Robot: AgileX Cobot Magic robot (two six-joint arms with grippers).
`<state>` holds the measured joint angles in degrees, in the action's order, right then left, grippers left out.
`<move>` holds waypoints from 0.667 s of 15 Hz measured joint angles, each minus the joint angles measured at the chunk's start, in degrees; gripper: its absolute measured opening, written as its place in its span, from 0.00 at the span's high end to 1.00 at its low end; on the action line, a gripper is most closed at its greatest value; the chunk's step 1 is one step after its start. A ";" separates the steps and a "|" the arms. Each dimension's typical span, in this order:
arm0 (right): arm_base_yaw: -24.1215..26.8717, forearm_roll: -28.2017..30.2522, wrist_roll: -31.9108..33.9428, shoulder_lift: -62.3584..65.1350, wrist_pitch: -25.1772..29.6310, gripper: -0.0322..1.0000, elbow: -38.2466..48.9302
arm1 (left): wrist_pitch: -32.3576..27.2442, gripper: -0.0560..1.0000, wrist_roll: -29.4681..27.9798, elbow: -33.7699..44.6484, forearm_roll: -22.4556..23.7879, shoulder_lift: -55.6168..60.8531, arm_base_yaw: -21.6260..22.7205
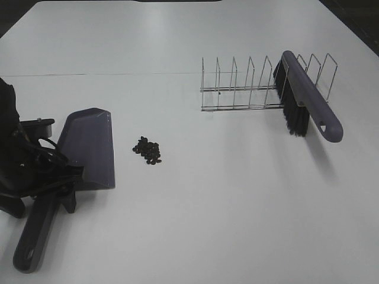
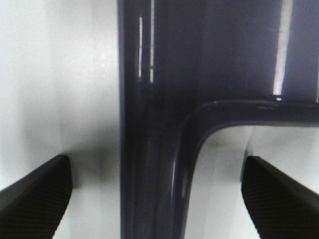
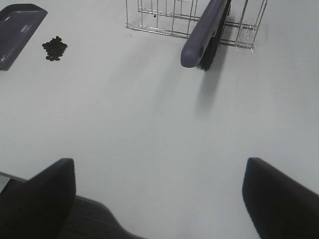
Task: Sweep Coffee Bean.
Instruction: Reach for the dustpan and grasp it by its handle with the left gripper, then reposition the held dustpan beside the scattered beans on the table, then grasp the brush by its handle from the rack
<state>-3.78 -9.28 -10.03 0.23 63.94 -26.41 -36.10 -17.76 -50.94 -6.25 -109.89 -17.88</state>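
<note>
Coffee bean (image 1: 147, 150) heap beside dustpan (image 1: 89, 148) (just apart)

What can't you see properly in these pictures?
- Coffee beans: too tiny and heaped to count, high and right wrist views.
- Dustpan: left wrist view shows only a blurry close-up piece, cut by the edges.
- Right gripper: mostly cut off by the right wrist view's edge; outside the high view.

On the table (image 1: 225, 201), the coffee bean heap (image 1: 147, 150) lies just right of the dustpan (image 1: 90, 148), at the left. Behind, well to the right, stands a wire rack (image 1: 237, 108), with a brush (image 1: 308, 97) leaning in its right end.
</note>
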 joint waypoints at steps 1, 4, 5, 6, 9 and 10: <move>0.00 0.06 0.00 0.00 0.00 0.20 0.00 | 0.06 0.33 0.00 0.00 0.34 -0.06 0.00; 0.00 0.06 0.00 0.00 0.00 0.20 0.00 | 0.63 0.64 0.11 -0.06 0.34 -0.17 0.00; 0.00 0.06 0.00 0.00 0.00 0.20 0.00 | 0.63 0.63 0.17 -0.06 0.52 -0.17 0.00; 0.00 0.06 0.00 0.00 0.00 0.20 0.00 | 0.63 0.63 0.17 -0.06 0.57 -0.17 0.00; 0.00 0.00 1.72 0.00 -0.34 0.21 -0.46 | 0.46 0.63 0.00 -0.06 1.38 -0.17 0.00; 0.00 0.06 3.27 0.00 -1.20 0.21 -1.03 | 0.23 0.63 0.00 -0.06 1.72 -0.17 0.00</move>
<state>-3.78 -9.22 -6.76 0.23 62.74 -27.44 -35.87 -17.76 -50.99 -4.53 -110.07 -17.88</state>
